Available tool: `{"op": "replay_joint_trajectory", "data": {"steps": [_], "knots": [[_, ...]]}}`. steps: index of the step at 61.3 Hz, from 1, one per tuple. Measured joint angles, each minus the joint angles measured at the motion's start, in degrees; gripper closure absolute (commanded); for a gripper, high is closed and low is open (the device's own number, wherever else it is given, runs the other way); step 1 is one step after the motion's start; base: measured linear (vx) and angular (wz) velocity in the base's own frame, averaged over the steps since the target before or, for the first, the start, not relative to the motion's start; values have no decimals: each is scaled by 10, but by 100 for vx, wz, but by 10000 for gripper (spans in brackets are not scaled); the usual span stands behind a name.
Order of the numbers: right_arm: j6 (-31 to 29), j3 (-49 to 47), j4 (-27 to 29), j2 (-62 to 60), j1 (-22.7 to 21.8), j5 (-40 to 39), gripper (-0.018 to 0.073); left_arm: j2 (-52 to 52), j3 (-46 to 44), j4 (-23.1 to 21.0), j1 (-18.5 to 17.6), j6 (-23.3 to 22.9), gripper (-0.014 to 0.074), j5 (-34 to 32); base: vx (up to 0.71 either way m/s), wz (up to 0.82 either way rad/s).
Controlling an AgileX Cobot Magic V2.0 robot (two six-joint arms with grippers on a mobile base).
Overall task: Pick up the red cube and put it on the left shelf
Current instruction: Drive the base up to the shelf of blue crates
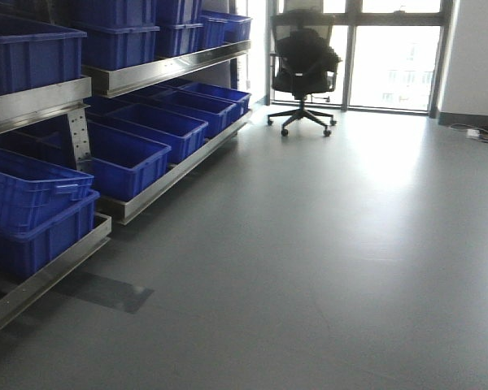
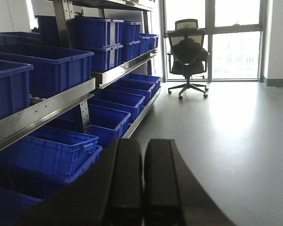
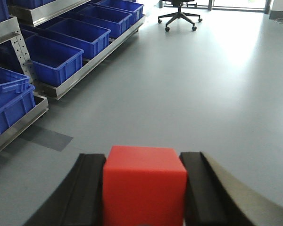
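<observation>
Right wrist-mounted view: our right hand pinches red cube, held above floor. Left hand pressed together, empty. We hold squeeze firm, swing left toward left shelf, lift cube over rail, avoid blue crates.

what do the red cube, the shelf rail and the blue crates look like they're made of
The red cube is matte and evenly coloured with slightly soft edges: probably plastic or foam, but the look leaves it open. The shelf rail looks like brushed stainless steel, going by its grey sheen and dull reflections. The blue crates seem to be moulded hard plastic, slightly glossy, with thick stepped rims.
</observation>
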Motion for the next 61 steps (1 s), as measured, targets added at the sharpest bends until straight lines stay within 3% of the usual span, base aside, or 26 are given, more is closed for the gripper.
{"op": "replay_joint_trajectory", "data": {"steps": [32,61], "knots": [[0,0,0,0,0,0,506,0,0,0,0,0,491,0,59,38],[0,0,0,0,0,0,506,0,0,0,0,0,491,0,43,67]]}}
